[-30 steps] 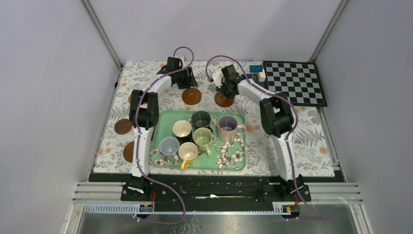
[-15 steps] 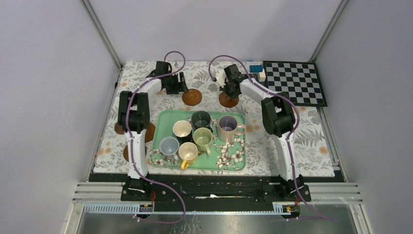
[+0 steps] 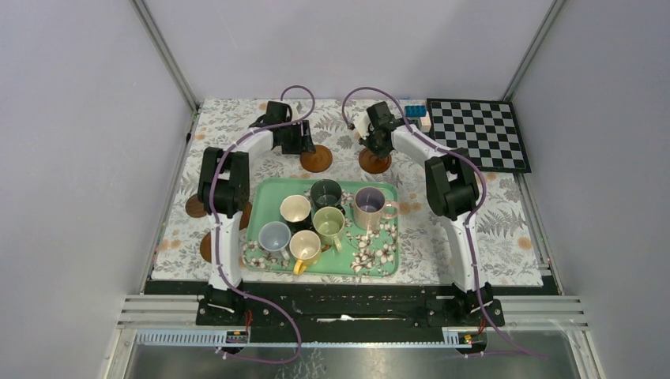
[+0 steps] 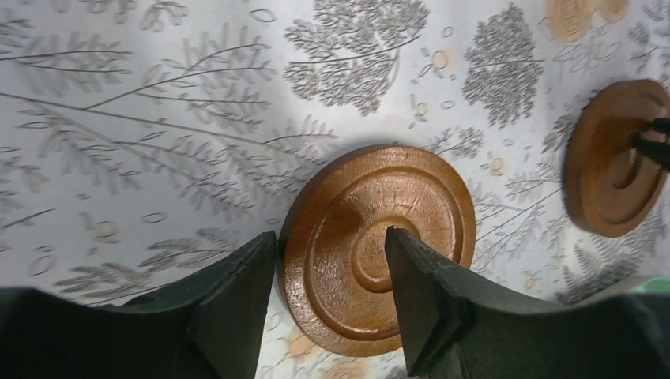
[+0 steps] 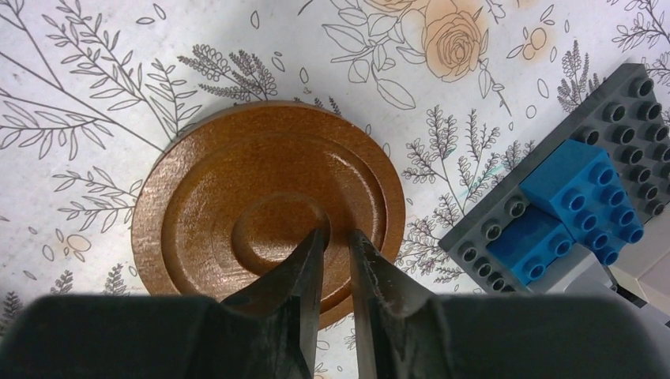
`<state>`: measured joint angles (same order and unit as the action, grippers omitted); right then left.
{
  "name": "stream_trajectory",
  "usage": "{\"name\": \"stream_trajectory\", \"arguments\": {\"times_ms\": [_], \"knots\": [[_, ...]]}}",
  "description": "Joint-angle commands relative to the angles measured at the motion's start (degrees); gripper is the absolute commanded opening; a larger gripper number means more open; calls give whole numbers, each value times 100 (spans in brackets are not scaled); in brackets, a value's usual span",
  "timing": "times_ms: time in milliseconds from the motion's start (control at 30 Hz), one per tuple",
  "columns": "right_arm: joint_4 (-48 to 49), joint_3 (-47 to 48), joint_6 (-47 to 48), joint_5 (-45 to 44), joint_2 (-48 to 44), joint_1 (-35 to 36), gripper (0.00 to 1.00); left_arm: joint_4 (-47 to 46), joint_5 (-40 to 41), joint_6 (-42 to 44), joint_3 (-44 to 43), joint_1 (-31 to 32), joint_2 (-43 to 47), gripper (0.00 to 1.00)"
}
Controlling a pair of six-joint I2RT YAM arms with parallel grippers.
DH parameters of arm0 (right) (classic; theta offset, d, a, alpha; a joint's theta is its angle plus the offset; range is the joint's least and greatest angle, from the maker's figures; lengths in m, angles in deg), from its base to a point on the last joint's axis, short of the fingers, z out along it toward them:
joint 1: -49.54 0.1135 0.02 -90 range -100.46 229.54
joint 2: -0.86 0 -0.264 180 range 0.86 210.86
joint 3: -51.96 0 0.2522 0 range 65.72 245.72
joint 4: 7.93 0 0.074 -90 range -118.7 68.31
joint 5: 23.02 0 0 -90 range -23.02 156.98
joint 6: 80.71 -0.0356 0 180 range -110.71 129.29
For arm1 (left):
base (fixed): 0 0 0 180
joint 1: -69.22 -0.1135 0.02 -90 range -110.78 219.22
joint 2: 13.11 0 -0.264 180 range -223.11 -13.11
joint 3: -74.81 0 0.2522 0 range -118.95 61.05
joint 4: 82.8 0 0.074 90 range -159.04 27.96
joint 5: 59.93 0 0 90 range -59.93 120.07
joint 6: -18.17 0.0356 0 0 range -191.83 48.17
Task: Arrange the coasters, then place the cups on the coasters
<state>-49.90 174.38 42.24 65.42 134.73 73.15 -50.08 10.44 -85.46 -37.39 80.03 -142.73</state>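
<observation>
Two brown coasters lie on the flowered cloth behind the green tray [image 3: 348,186]. My left gripper [image 3: 304,150] [image 4: 330,234] is part open at the left coaster [image 3: 318,162] [image 4: 379,249], one finger against its outer rim, the other in its centre recess. My right gripper [image 3: 378,148] [image 5: 338,232] is shut, its tips resting at the centre ring of the right coaster [image 3: 374,163] [image 5: 269,209]. More coasters [image 3: 196,207] [image 3: 207,246] lie at the left, partly behind the left arm. The cream [image 3: 295,208], dark green [image 3: 325,192], pinkish [image 3: 368,207], olive [image 3: 329,223], pale blue [image 3: 274,235] and yellow [image 3: 304,246] cups stand on the tray.
A chessboard [image 3: 478,133] lies at the back right. Blue bricks on a grey baseplate [image 5: 569,197] [image 3: 415,114] sit just right of the right coaster. The left arm's elbow hangs over the cloth left of the tray.
The left gripper swung left off its coaster, then came back onto it, and the coaster sits slightly further right. The right gripper and its coaster have slid a little to the right.
</observation>
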Motion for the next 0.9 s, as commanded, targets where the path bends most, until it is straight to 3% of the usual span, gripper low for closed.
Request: {"name": "stream_trajectory", "arguments": {"times_ms": [0,200,467,867], "knots": [[-120,330,27,-196,120,-15,26,41,-104,-510,1,140,-408,57],[-64,345,20,-307,134,-26,28,5,70,-1091,-349,193,-764,53],[-93,244,148,-355,62,-157,28,-56,135,-1185,-431,202,-792,53],[356,-1046,854,-271,-629,-271,30,-360,30,-705,313,113,53,76]]}}
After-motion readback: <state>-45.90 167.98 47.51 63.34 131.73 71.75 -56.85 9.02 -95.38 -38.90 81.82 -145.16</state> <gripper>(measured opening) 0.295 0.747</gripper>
